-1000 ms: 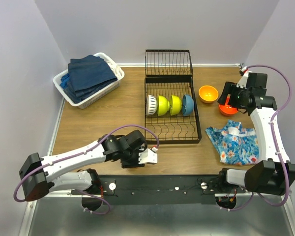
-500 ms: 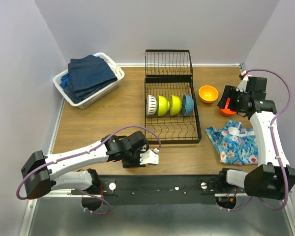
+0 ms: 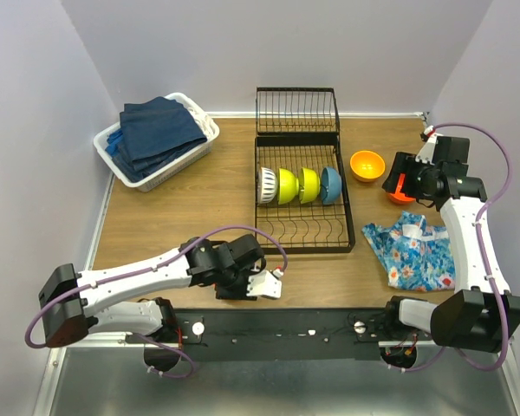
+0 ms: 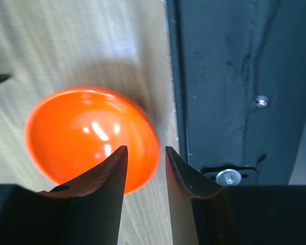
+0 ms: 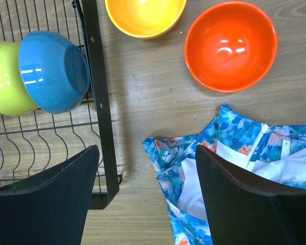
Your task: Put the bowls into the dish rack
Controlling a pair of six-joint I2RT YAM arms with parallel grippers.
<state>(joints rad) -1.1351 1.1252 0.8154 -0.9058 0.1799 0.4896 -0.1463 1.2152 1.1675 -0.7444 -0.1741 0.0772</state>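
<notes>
Wood counter (image 3: 173, 217), pale walls on three sides. dish rack (image 3: 303, 227) sits mid-counter, with its smaller wire section at the far end.

Four bowls stand on edge in one row in the rack: white ribbed bowl (image 3: 266, 185), two lime bowls (image 3: 286, 185) (image 3: 308, 184), blue bowl (image 3: 331, 184) at the right end.

Right of the rack, on the counter: orange-yellow bowl (image 5: 145, 15) and right red-orange bowl (image 5: 230, 46), near each other but apart, both mouth-up. floral cloth (image 5: 229, 153) lies crumpled nearer the arm bases.

right gripper (image 5: 147, 153) hangs above that area, fingers spread wide, nothing between them.

left gripper (image 4: 146, 149) is low at the near edge. Second red-orange bowl (image 4: 86, 138) sits on the wood just beside the black base rail (image 4: 229, 76). The gripper's gap is narrow and the bowl's rim sits in it, one finger over the bowl and one outside. Can't tell whether the pads actually clamp the rim. The arm hides this bowl in the top view.

White basket of navy towels (image 3: 156, 139) is at far left.
</notes>
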